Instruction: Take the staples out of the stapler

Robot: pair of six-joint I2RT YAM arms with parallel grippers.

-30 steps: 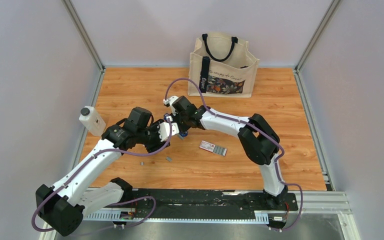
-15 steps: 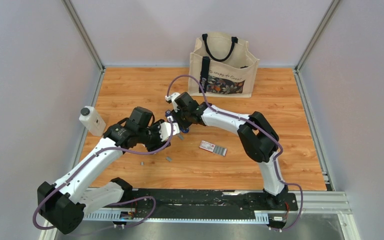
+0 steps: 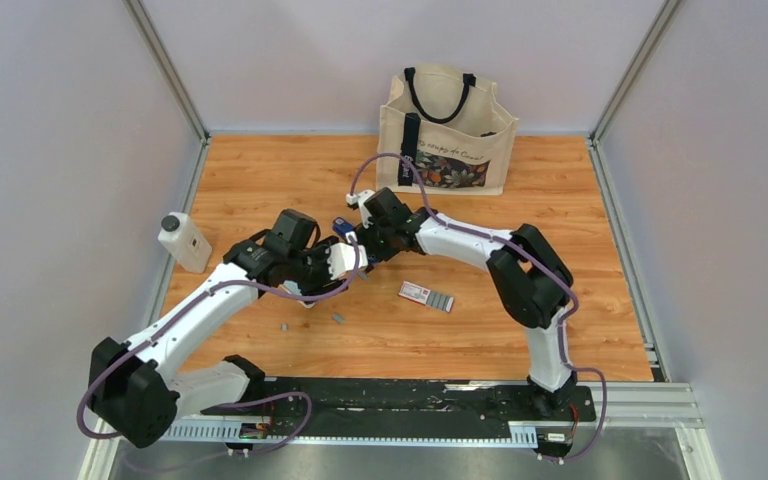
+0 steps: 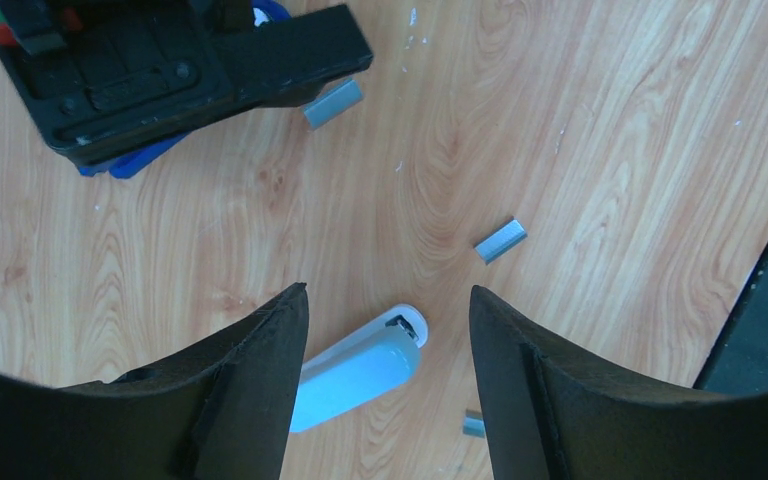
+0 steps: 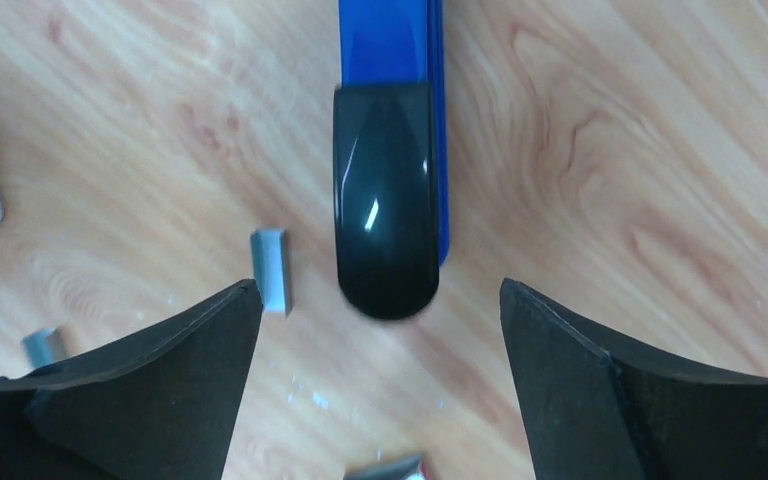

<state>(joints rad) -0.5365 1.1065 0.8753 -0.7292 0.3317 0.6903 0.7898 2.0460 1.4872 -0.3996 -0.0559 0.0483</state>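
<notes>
Right gripper (image 5: 378, 300) wide open, holding nothing, above the stapler (image 5: 390, 50), top centre of its wrist view. Left gripper (image 4: 388, 290) partly open, empty. Staples (image 5: 271, 270) lie loose on the tabletop (image 5: 610, 150). Unloading judged near complete; next, verify the magazine is empty.

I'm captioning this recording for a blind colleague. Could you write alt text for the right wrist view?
The blue stapler, its glossy black end nearest the camera, lies untouched on the wooden table between the open fingers of the right gripper. A short silvery strip of staples lies just left of it, with more pieces near the lower edge.
</notes>
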